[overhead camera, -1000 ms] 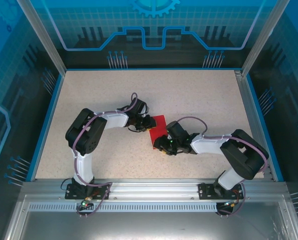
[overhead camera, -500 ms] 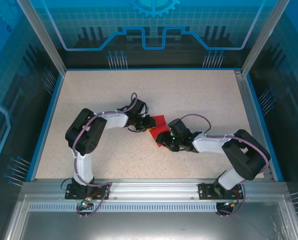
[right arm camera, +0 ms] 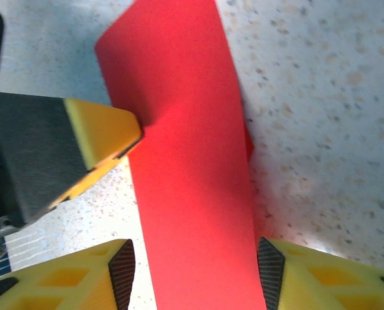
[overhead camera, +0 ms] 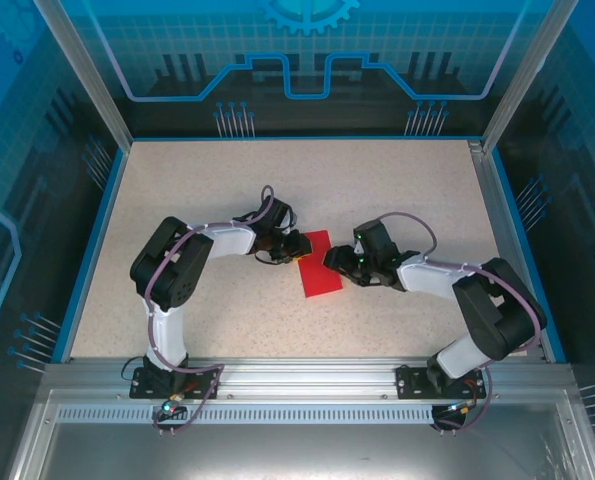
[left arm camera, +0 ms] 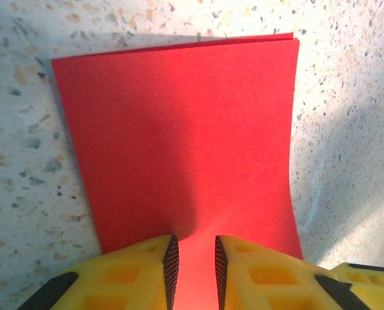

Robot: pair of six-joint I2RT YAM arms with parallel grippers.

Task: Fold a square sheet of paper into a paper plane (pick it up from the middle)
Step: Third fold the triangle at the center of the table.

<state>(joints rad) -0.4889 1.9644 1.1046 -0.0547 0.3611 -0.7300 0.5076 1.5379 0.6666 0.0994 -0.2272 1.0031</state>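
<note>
Speckled table (overhead camera: 177, 190) holds red paper (overhead camera: 319, 274), left claw (left arm camera: 193, 250) touching, right claw (right arm camera: 195, 261) beside.

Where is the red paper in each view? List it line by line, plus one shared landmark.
Top external: red paper mid-table, between left gripper and right gripper.
Left wrist: red paper centre frame, above the left gripper.
Right wrist: red paper, a strip from bottom centre to top.
Shared landmark: left gripper's yellow tip at the paper's edge.

Bright red sheet of paper (left arm camera: 179, 129), yellow fingers (left arm camera: 137, 274), beige table (overhead camera: 397, 190) speckled brown and grey, blue walls (overhead camera: 37, 150)
</note>
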